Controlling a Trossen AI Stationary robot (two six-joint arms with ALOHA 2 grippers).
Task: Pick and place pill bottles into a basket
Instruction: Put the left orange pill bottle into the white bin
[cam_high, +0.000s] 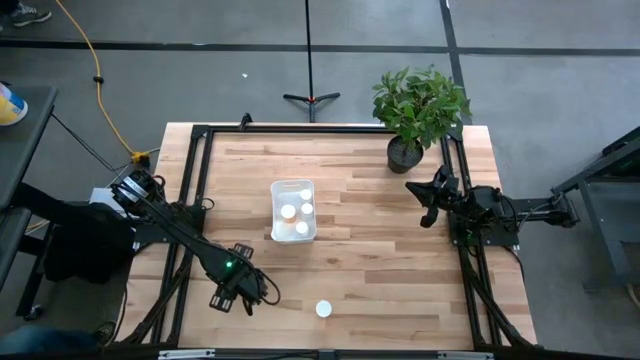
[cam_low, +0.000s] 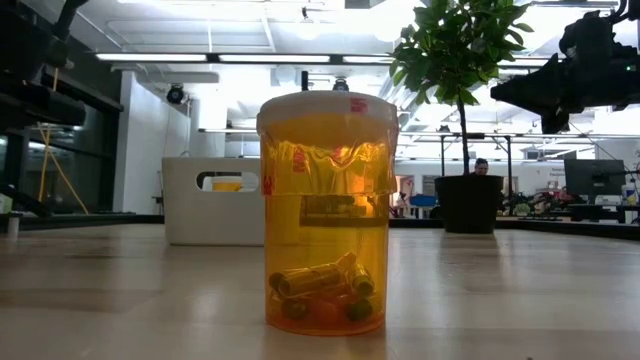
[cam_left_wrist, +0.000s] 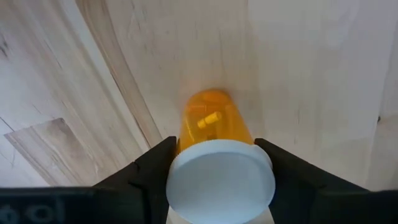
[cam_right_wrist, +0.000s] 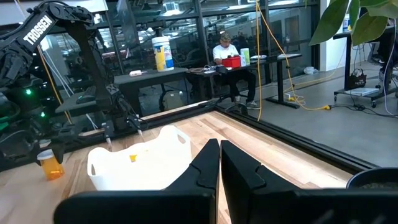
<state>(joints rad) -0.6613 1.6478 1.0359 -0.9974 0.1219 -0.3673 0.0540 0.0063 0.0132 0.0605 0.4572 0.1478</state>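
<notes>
The pill bottles are orange and see-through, with white caps. My left gripper (cam_high: 243, 295) at the table's near left is shut on one bottle (cam_left_wrist: 211, 121), which also shows in the right wrist view (cam_right_wrist: 50, 166). A second bottle (cam_high: 323, 309) stands upright on its base near the front edge, and fills the low view (cam_low: 326, 215). The white basket (cam_high: 292, 210) sits at the table's middle with four bottles' caps (cam_high: 296, 212) showing inside. My right gripper (cam_high: 428, 205) is shut and empty beside the plant pot. My left gripper pinches the bottle's white cap (cam_left_wrist: 181, 182) between its two fingers, one on each side. The fingers come from above, pointing down. The bottle hangs upright below them, cap up. I cannot tell whether its base touches the table.
A potted plant (cam_high: 418, 115) stands at the far right corner. A black frame (cam_high: 195, 180) runs along the table's edges. Bare wood lies between the basket and the front edge. A person (cam_right_wrist: 225, 53) sits in the room beyond.
</notes>
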